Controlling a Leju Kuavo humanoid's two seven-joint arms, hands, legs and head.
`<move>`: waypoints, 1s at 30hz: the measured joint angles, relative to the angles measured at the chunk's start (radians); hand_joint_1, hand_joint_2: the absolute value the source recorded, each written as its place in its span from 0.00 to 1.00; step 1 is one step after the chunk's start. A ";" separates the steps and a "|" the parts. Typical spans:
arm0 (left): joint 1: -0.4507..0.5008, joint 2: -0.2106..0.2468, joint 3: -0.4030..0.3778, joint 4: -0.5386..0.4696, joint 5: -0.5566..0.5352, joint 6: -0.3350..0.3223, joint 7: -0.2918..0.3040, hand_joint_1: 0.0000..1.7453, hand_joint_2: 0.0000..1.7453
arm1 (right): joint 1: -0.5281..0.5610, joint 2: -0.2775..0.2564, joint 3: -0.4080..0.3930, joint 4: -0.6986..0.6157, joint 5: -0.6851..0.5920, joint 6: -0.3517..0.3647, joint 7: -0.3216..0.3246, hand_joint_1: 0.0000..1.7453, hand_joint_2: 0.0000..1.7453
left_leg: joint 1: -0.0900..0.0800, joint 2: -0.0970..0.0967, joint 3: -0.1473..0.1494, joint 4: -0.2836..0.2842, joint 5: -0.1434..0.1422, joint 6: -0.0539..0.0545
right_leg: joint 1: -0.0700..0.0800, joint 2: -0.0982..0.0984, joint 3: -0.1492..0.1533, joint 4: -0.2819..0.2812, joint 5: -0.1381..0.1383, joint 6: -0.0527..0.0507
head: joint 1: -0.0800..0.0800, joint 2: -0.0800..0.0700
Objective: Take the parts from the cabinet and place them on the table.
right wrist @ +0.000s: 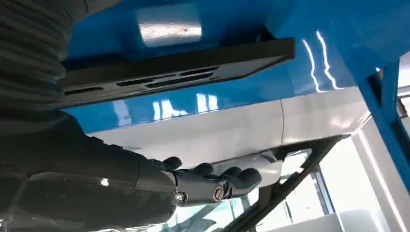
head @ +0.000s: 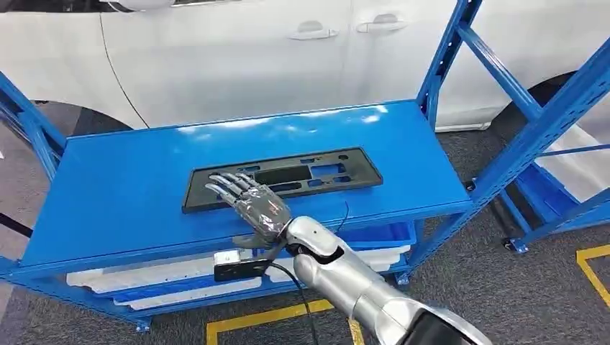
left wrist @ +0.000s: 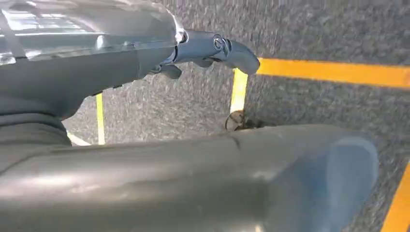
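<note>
1. Right hand (head: 252,205): reaching over the front of the blue shelf top (head: 129,194), its fingers (head: 224,183) lying extended and slightly apart over the near left portion of the part. Whether the fingertips are touching the part or hovering just above it cannot be told. Nothing is being held.

2. Black part (head: 288,176): a long, flat, rectangular frame with several cut-outs, lying flat on the shelf top near the middle, its long side running across the shelf. In the right wrist view the black part (right wrist: 179,72) is showing as a thin dark slab resting on the blue surface.

3. Left hand (left wrist: 208,50): hanging beside the body over grey carpet with yellow floor lines (left wrist: 333,72); its fingers are lying loosely extended and holding nothing.

4. Lower shelf (head: 165,280): carrying pale flat items, too indistinct to identify.

5. Surroundings: a white car body (head: 237,57) is standing behind the rack.

6. Step in hand, as judged: the approach for picking up the part; no grip is formed yet.

7. Next move, as judged: the part is flat and thin, so the fingers are needing an edge or a cut-out to hook; closing over the near long edge looks the likeliest purchase before lifting it.
</note>
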 joint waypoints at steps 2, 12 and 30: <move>-0.001 0.000 0.000 0.000 0.000 0.000 -0.001 0.00 0.00 | -0.002 0.005 0.003 0.022 0.004 0.000 0.001 0.00 1.00 | -0.003 0.000 -0.001 0.000 0.000 0.003 | 0.000 0.000 -0.082 0.174 -0.077 0.004 | 0.000 0.000; 0.002 0.002 0.000 0.001 0.000 -0.004 0.000 0.00 0.00 | -0.015 0.037 0.009 0.114 0.026 -0.018 0.010 0.00 1.00 | -0.010 -0.001 0.003 0.003 -0.007 -0.023 | 0.014 0.000 0.022 -0.078 0.065 -0.031 | 0.000 0.000; 0.004 0.008 0.000 0.001 0.000 -0.012 -0.011 0.00 0.00 | -0.029 0.057 0.002 0.176 0.044 -0.067 0.020 0.00 1.00 | 0.001 0.001 -0.001 -0.001 0.004 -0.003 | 0.008 0.000 0.018 -0.037 0.022 -0.004 | 0.000 0.000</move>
